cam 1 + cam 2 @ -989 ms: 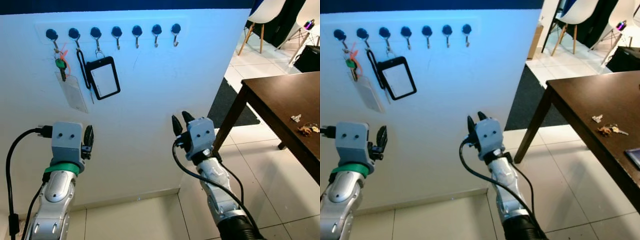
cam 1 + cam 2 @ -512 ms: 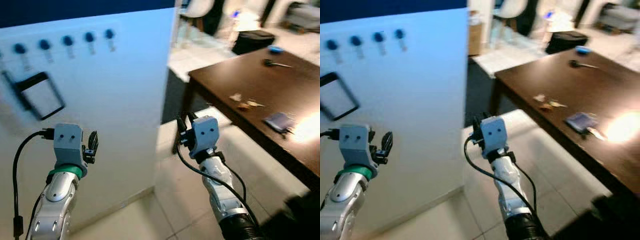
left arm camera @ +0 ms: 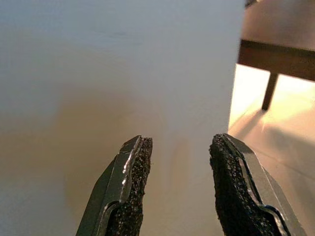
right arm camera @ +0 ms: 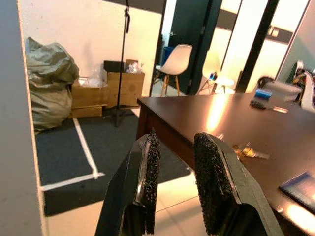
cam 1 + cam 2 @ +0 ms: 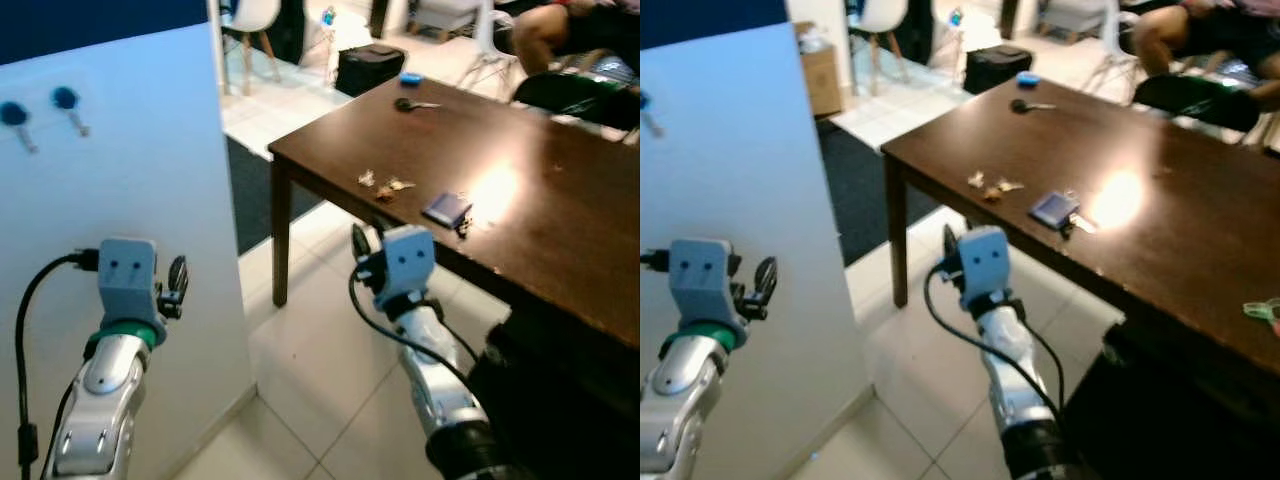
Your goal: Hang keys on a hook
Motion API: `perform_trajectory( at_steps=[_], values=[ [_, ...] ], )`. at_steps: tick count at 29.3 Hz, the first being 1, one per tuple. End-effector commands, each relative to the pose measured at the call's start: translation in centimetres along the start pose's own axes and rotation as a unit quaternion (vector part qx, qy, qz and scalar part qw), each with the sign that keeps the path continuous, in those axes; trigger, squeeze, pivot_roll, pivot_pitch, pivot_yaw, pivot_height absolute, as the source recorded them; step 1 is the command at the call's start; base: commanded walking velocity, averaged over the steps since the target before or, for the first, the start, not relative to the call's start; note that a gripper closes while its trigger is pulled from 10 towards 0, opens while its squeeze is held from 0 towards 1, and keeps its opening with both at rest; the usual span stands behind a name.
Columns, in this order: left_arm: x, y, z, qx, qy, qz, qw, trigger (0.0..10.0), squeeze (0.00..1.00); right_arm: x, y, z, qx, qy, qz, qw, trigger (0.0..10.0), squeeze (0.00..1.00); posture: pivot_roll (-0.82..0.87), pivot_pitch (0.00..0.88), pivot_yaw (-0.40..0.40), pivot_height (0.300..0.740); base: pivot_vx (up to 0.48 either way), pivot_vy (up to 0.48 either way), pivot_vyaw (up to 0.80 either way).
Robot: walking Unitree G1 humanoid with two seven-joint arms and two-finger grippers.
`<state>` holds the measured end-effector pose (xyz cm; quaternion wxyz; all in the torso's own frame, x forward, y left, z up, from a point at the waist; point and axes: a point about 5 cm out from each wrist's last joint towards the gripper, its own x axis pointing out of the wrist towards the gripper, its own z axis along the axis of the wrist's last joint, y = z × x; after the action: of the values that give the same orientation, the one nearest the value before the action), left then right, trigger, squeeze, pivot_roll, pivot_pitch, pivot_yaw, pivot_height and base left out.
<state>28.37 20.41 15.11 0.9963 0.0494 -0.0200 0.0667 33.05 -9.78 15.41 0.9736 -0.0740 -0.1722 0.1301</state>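
Note:
A small bunch of keys [image 5: 385, 186] lies on the dark wooden table [image 5: 560, 240], also seen as keys [image 4: 248, 151] in the right wrist view. Two blue-knobbed hooks [image 5: 67, 99] remain at the far left on the white wall panel [image 5: 130, 160]. My right gripper [image 5: 360, 243] hovers open and empty in front of the table's near edge, below and short of the keys. My left gripper [image 5: 178, 278] is held up open close to the white panel, its fingers [image 3: 129, 182] holding nothing.
A dark blue card [image 5: 447, 209] with another key beside it lies right of the keys. A black-handled key [image 5: 415, 104] and a blue object lie farther back. A person [image 5: 560, 30] sits behind the table. A black bag [image 5: 370, 68] and white chair stand on the tiled floor.
The camera has swung to the right: the hook row with its hanging badges slid off to the left and the table now fills the middle. Both arms keep the same raised pose.

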Motion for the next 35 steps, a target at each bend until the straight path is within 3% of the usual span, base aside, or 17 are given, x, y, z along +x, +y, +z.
perform_trajectory(
  at_steps=[1, 5, 35],
  values=[
    [-0.11, -0.16, -0.33, -0.004, 0.006, -0.004, 1.0, 10.0, 0.0, -0.12, -0.47, -0.17, 0.0, 0.004, -0.007, 1.0, 10.0, 0.0, -0.03, 0.022, 0.099, 0.74, 0.0, 0.0, -0.8],
    [-0.42, -0.45, 0.04, 0.022, -0.012, -0.011, 1.0, 10.0, 0.0, -0.06, -0.59, -0.13, -0.001, 0.004, -0.01, 1.0, 10.0, 0.0, -0.02, 0.029, 0.101, 0.74, 0.0, 0.0, -0.8],
    [-0.52, -0.32, 0.0, 0.036, -0.007, -0.007, 0.999, 10.0, 0.0, 0.15, -0.35, 0.13, -0.003, -0.001, -0.005, 1.0, 10.0, 0.0, -0.01, 0.052, 0.101, 0.74, 0.0, 0.0, -0.8]
  ],
)
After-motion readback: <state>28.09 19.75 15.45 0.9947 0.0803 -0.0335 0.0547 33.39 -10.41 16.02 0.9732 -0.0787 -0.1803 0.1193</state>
